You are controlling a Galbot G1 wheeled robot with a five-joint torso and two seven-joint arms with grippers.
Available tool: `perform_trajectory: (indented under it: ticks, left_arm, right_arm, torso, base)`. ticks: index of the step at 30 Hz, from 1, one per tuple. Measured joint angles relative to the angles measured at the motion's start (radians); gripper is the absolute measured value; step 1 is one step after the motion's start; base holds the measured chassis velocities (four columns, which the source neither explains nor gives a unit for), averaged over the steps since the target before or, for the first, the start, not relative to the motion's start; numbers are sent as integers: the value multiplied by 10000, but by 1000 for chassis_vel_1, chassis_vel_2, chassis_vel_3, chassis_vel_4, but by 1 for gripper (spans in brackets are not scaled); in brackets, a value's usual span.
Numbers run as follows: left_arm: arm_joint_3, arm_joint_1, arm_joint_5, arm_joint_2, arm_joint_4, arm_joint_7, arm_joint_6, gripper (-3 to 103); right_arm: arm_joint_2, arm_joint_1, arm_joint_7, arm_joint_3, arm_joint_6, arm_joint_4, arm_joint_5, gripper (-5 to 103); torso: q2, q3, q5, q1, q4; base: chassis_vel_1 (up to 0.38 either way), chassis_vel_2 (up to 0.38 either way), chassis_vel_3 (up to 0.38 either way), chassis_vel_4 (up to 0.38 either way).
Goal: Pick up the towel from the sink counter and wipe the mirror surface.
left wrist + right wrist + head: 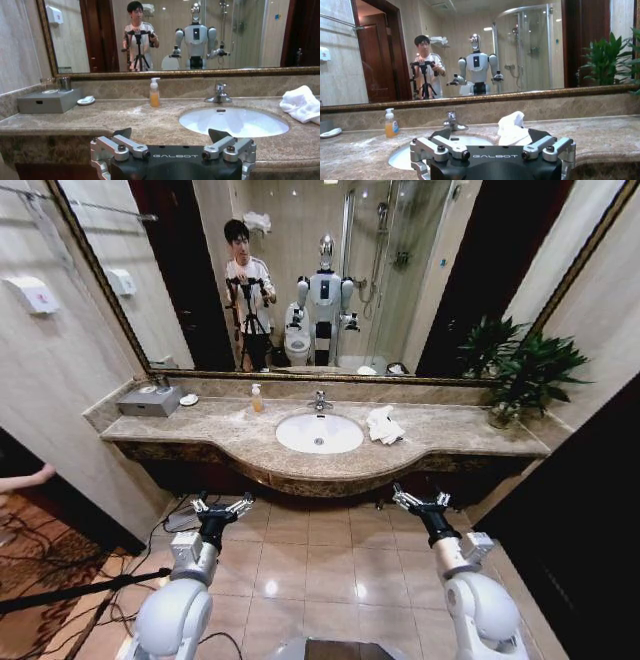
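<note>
Here the towel point(383, 425) lies in a rumpled white heap on the sink counter point(230, 438), just to the right of the oval basin point(319, 433) and touching nothing else. The left wrist view catches it at the counter's far right point(301, 105), beside the basin point(235, 122); in the right wrist view it rises as a peaked fold point(512, 127) straight ahead of that arm's fingers. Behind the counter the mirror point(420, 270) spans the wall in its thin dark gold frame. The left gripper point(222, 508) hangs in front of the counter's curved front edge, higher than the slab and left of the basin, its fingers spread wide and empty. The right gripper point(420, 502) hangs likewise in front of the edge, higher than the towel's part of the counter, fingers also wide apart and holding nothing. A chrome tap point(319, 401) stands behind the basin, a soap bottle point(257, 399) to its left, then a small white dish point(188, 399) and a grey box point(148, 401) at the counter's left end. A potted plant point(520, 370) stands at the right end.
</note>
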Motion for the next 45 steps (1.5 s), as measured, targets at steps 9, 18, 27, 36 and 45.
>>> perform_trajectory:
  ticks: [9, 18, 27, 36, 45]
  left_arm:
    - [0, 0, 0, 0, 0, 0, 0, 100]
    - [0, 0, 0, 0, 0, 0, 0, 100]
    - [0, 0, 0, 0, 0, 0, 0, 100]
    - [0, 0, 0, 0, 0, 0, 0, 100]
    - [0, 0, 0, 0, 0, 0, 0, 100]
  right_arm:
    - [-16, 98, 27, 45, -84, -26, -22, 100]
    - [-74, 167, 30, 41, -200, -51, -39, 100]
    - [-129, 195, 31, 57, -228, -109, -41, 100]
    - [-122, 234, 31, 18, -255, -134, -55, 100]
    - [-65, 166, 18, 4, -273, -112, -66, 100]
  torso:
    - [0, 0, 0, 0, 0]
    - [0, 0, 0, 0, 0]
    - [0, 0, 0, 0, 0]
    - [0, 0, 0, 0, 0]
    - [0, 0, 0, 0, 0]
  base:
    - [0, 0, 0, 0]
    - [0, 0, 0, 0]
    - [0, 0, 0, 0]
    - [0, 0, 0, 0]
    - [0, 0, 0, 0]
